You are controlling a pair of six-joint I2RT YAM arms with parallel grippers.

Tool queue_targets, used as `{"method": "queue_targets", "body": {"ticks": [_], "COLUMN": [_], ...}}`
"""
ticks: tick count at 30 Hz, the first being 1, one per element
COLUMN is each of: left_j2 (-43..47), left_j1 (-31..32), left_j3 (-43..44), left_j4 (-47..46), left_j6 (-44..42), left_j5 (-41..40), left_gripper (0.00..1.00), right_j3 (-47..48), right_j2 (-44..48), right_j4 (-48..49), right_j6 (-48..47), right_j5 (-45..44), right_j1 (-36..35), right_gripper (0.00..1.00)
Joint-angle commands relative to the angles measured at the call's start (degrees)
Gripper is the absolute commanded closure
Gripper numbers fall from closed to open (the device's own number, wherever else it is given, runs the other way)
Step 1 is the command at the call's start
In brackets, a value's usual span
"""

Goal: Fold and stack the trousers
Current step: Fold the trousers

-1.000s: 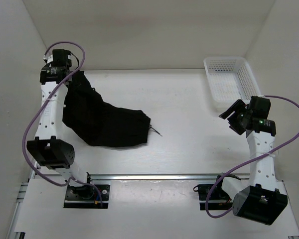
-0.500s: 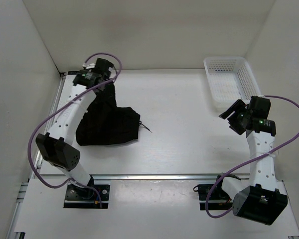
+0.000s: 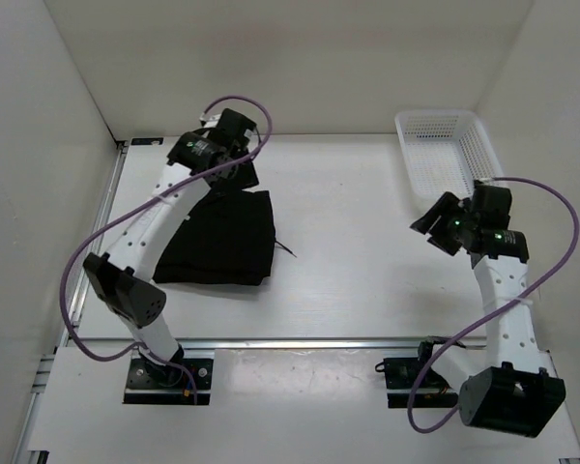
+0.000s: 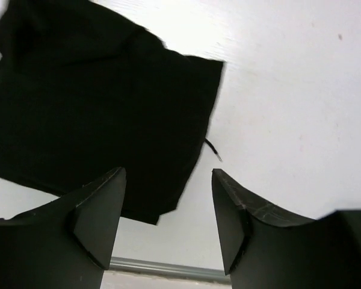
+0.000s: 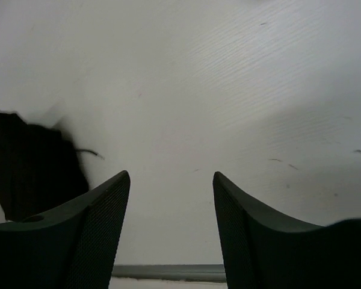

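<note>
The left gripper (image 4: 168, 180) has its jaws spread with nothing between them, above the far edge of the trousers (image 3: 222, 242). The right gripper (image 5: 171, 180) also has its jaws spread and holds nothing, over bare desk (image 3: 358, 242).

There are two arms, one pair of trousers and one white mesh basket (image 3: 445, 155). A moment ago the left jaws held the cloth up in a draped heap. Now it lies released as a flat, roughly square fold on the left half of the desk, its thin drawstring (image 4: 212, 149) trailing off the right edge. The right arm has shifted slightly. The basket stands at the far right corner, well apart from the trousers.
</note>
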State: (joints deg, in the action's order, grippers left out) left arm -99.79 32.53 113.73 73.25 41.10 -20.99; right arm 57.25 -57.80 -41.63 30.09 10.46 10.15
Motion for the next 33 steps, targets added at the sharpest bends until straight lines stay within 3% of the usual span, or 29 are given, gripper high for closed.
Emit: {"method": "queue_targets", "body": {"ticks": [1, 2, 4, 6, 8, 9, 12, 15, 19, 21, 27, 33], "left_j2": [7.8, 9.1, 12.9, 16.9, 18.5, 19.1, 18.4, 13.6, 6.5, 3.3, -5.1, -1.4], "left_j1": [-3.6, -6.6, -10.5, -18.1, -26.3, -28.5, -33.2, -34.4, -36.2, -38.9, -40.4, -34.2], "left_j3": [-4.1, -8.3, -12.9, -21.8, -29.7, -32.1, -37.3, -37.3, -35.6, -36.6, -37.2, -41.9], "left_j4": [2.0, 1.3, 0.5, -3.7, -6.2, -7.8, -13.6, -16.0, -17.2, -19.5, -21.1, -21.7], "left_j6": [-0.8, -0.8, -1.4, -3.9, -5.1, -5.2, -5.2, -4.6, -4.6, -4.6, -6.4, -5.9], "left_j5": [-2.5, -2.5, -2.5, -0.8, 3.0, 3.1, 8.1, 9.2, 9.8, 12.4, 14.2, 14.8], "left_gripper": [0.30, 0.32, 0.38, 0.53, 0.61, 0.68, 0.74, 0.75, 0.75, 0.74, 0.74, 0.74], "right_j3": [2.5, 3.5, 7.8, 11.0, 16.2, 18.6, 31.0, 42.9, 54.5, 58.6, 58.5, 38.0], "right_j2": [-1.4, -3.4, -6.7, -13.2, -20.6, -23.6, -36.7, -48.3, -60.9, -67.5, -77.3, -69.1], "right_j4": [3.7, 3.7, 4.2, 5.0, 6.8, 7.4, 7.4, 7.4, 7.4, 6.9, 5.2, 10.2], "right_j6": [-3.5, -3.5, -2.8, -1.6, -1.6, -1.6, -3.6, -5.2, -6.4, -5.8, -2.1, 2.7], "right_j5": [4.7, 0.1, -4.4, -7.9, -7.9, -8.8, -9.0, -8.3, -3.4, -0.2, -1.2, -6.7], "right_j1": [-7.7, -15.8, -24.2, -34.8, -44.1, -46.9, -54.7, -58.0, -58.8, -58.8, -58.8, -55.9], "right_gripper": [0.38, 0.43, 0.67, 0.91, 0.95, 0.95, 0.92, 0.78, 0.47, 0.44, 0.43, 0.43]}}
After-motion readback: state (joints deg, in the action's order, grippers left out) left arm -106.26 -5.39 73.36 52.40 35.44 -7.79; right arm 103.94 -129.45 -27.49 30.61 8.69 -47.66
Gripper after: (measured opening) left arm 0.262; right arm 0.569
